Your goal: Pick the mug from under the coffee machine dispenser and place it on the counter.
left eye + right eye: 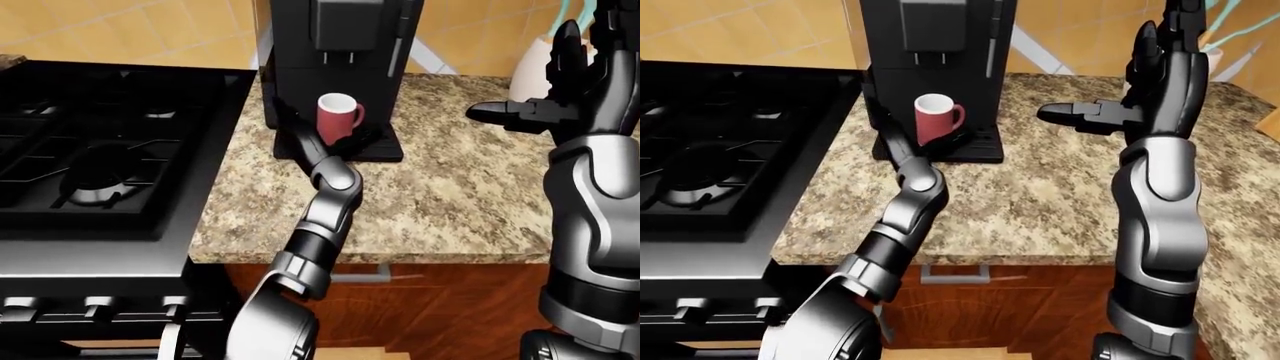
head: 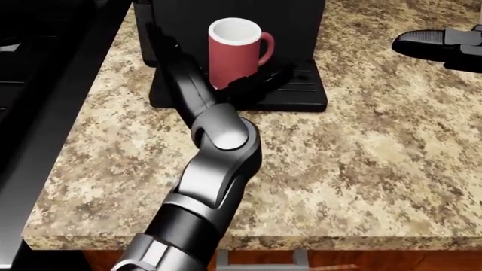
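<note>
A red mug with a white inside stands upright on the drip tray of the black coffee machine, under its dispenser. My left arm reaches in from the bottom of the head view. My left hand is open around the mug's lower part, its dark fingers lying along the mug's left side. The thumb reaches right in front of the mug's base. My right hand hangs open above the counter, well to the right of the machine, holding nothing.
A black gas stove adjoins the counter on the left. A pale vase stands at the upper right behind my right hand. A drawer handle shows under the counter's edge.
</note>
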